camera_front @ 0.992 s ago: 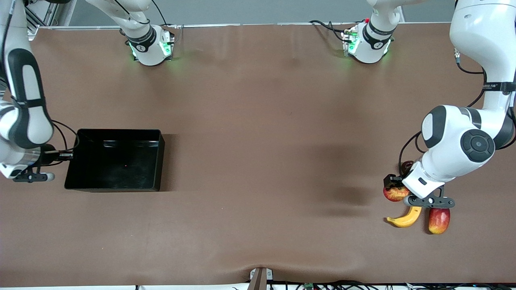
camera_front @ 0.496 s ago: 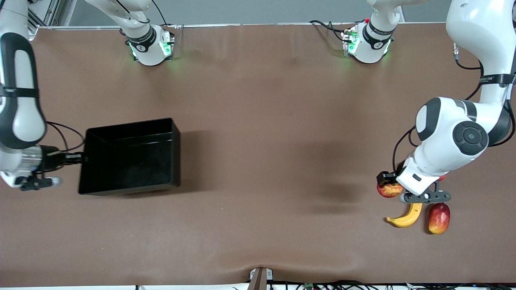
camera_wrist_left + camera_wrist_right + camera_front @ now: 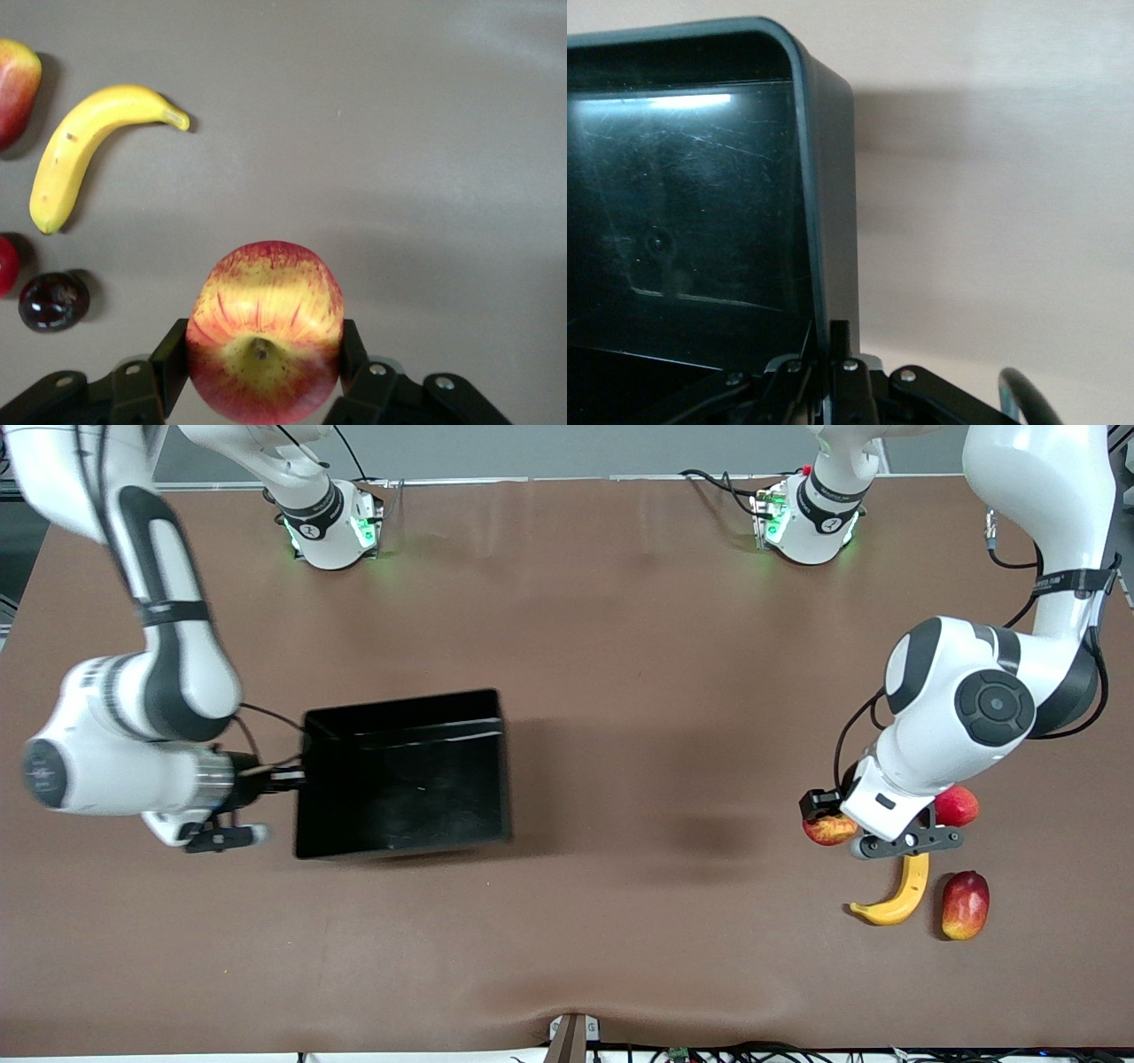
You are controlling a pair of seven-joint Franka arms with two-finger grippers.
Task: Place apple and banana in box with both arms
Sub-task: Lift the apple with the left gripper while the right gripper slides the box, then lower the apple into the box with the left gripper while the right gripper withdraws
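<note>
Hiding grape (image 3: 53,301), front view

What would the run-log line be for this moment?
left gripper: shut on apple, lifted over table | right gripper: shut on box wall, box lifted | banana: on table | box: empty

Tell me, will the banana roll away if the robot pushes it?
Probably not. The banana is long and curved and lies flat on the table, so it would likely slide or spin. Its smooth skin may be slippery to grip.
</note>
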